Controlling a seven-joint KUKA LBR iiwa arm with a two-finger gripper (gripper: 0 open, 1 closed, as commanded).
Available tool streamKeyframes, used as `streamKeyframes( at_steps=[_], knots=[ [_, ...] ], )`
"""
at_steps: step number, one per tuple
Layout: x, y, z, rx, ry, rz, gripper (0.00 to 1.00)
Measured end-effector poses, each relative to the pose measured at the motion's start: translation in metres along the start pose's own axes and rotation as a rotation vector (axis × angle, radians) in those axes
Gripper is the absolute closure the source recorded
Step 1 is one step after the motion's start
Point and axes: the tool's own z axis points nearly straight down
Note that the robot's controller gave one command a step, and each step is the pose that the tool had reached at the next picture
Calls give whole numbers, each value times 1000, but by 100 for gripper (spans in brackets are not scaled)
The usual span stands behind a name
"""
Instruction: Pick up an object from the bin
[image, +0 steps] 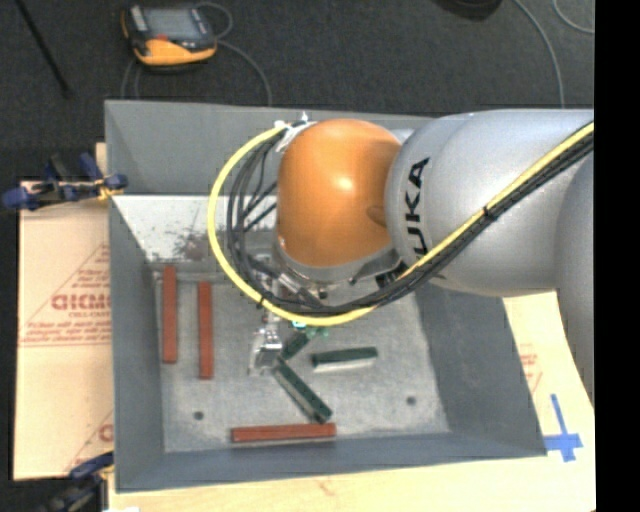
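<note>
Closest to the lens is the arm's orange cover (335, 195), ringed by black and yellow cables. Below it the gripper (268, 352) hangs low near the middle of the bin (130, 330) (whether it is wide or narrow cannot be told). It is at the upper end of a slanting dark green bar (305, 392) on the floor, whether touching it or just above I cannot tell. A level dark green bar (343, 357) lies just to the right. Farther out, a long reddish-brown bar (283, 433) lies along the lower wall. At the left lie an outer reddish-brown bar (170, 313) and an inner reddish-brown bar (205, 330), parallel and apart.
</note>
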Motion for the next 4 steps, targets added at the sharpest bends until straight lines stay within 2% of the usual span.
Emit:
streamKeyframes(
  at_steps=[1,2,3,4],
  knots=[
    [-2,-1,-4,-1,-7,4,0],
    [-7,-31,18,-3,-12,-61,0],
    [-22,-67,70,2,-10,-192,0],
    [-29,-90,86,1,3,-319,0]
  ],
)
